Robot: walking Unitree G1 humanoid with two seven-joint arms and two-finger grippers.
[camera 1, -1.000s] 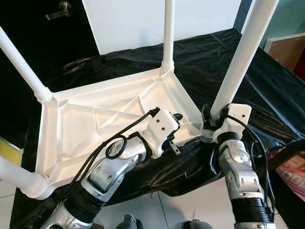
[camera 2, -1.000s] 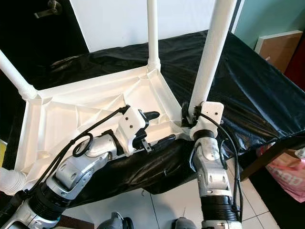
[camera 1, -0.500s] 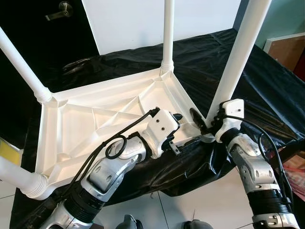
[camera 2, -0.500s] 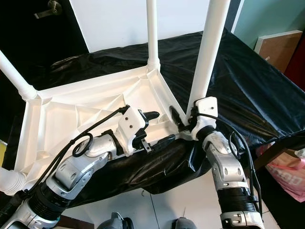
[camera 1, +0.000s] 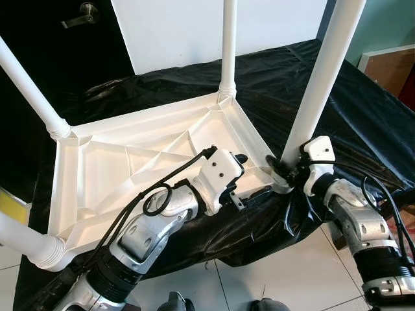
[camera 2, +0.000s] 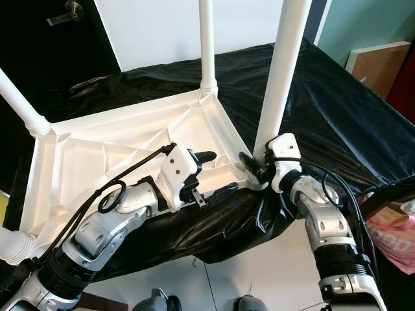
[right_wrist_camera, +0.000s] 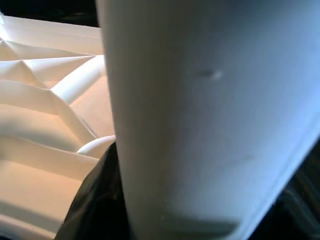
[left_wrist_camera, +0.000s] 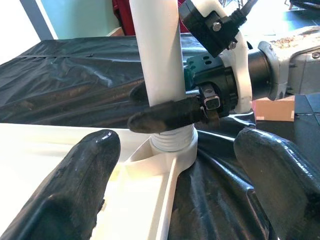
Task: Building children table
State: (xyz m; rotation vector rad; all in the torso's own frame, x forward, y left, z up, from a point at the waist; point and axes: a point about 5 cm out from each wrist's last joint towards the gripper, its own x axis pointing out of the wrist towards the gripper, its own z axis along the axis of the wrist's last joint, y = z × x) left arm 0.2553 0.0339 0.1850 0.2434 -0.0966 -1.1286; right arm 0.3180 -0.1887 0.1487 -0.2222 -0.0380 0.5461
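A white plastic children's table (camera 1: 130,159) lies upside down on a black-draped surface (camera 1: 363,123). Its legs stand up: far right (camera 1: 228,45), far left (camera 1: 29,84), near left (camera 1: 19,240) and near right (camera 1: 318,84). My right gripper (camera 1: 288,170) is around the near right leg just above its socket; a black finger (left_wrist_camera: 165,115) crosses that leg (right_wrist_camera: 200,115). My left gripper (camera 1: 253,176) is open at the table's near rim, one finger (left_wrist_camera: 75,185) over the underside, the other (left_wrist_camera: 280,185) outside the edge, close to that socket.
The black-draped surface ends just below my arms, over pale floor tiles (camera 1: 272,272). A dark door with a handle (camera 1: 84,10) is at the back left. A brown board (camera 1: 389,65) leans at the right, with a pink bag (camera 2: 395,240) below it.
My right forearm has swung out to the right and its gripper has turned around the near right leg's base, its fingers still around it. The left arm and table have kept still.
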